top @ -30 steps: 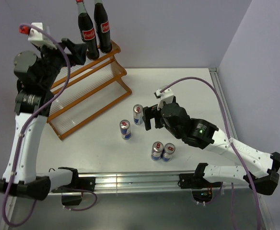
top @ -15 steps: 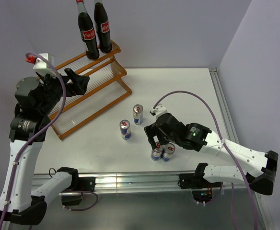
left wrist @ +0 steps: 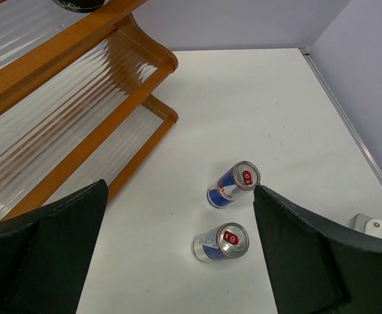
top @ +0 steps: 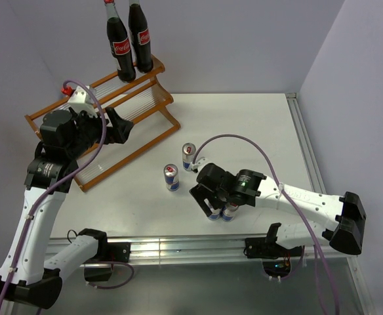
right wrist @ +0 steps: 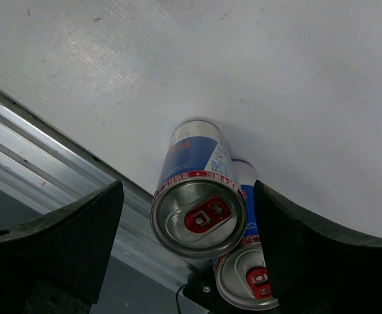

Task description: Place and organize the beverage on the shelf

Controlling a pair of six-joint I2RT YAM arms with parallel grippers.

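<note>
Two energy cans (top: 229,210) stand side by side near the table (top: 257,125) front; the right gripper (right wrist: 191,216) straddles one, fingers apart; closing carelessly could tip its neighbour; the left gripper (left wrist: 178,258), also apart, hovers by the shelf (left wrist: 80,52).

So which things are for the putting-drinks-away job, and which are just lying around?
For the job: two cola bottles, standing on the shelf's top; four small cans on the table; the right tool, open around one can; the left tool.
Just there: purple cables; metal rail along the table's edge.
</note>
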